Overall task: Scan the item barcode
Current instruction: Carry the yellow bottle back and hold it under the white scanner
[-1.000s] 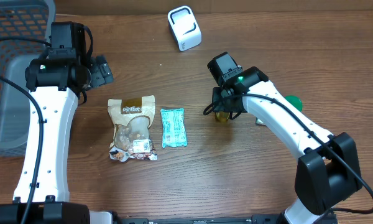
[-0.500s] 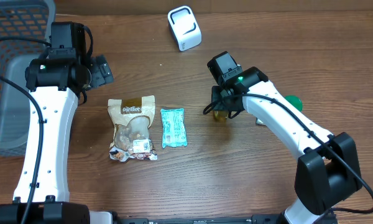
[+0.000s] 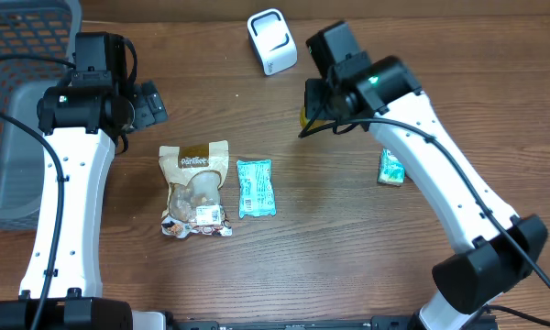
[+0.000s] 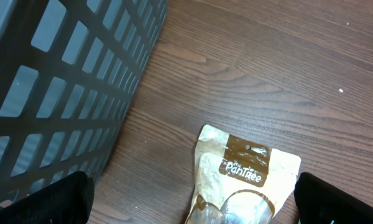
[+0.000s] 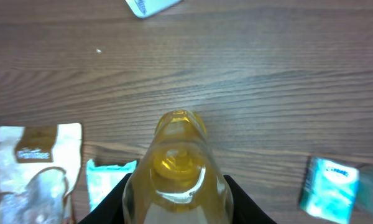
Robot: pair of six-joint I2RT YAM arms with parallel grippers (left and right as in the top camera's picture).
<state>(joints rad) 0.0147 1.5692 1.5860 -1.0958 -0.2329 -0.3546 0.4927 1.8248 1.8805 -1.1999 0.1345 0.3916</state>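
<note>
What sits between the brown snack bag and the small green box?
A teal packet, beside the snack bag; otherwise bare wood, seen in the overhead view.

bottle (image 5: pixel 177 168): clear yellow | pouch (image 3: pixel 194 188): cream, brown band | packet (image 3: pixel 255 187): teal | box (image 3: pixel 391 168): teal | scanner (image 3: pixel 271 41): white | basket (image 3: pixel 18 94): grey grid | table (image 3: pixel 348 257): brown woodgrain

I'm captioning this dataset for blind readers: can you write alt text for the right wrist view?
The right pincer grips a clear yellow bottle over a wooden table. On it lie a tan snack pouch, a teal packet and a teal box.
</note>
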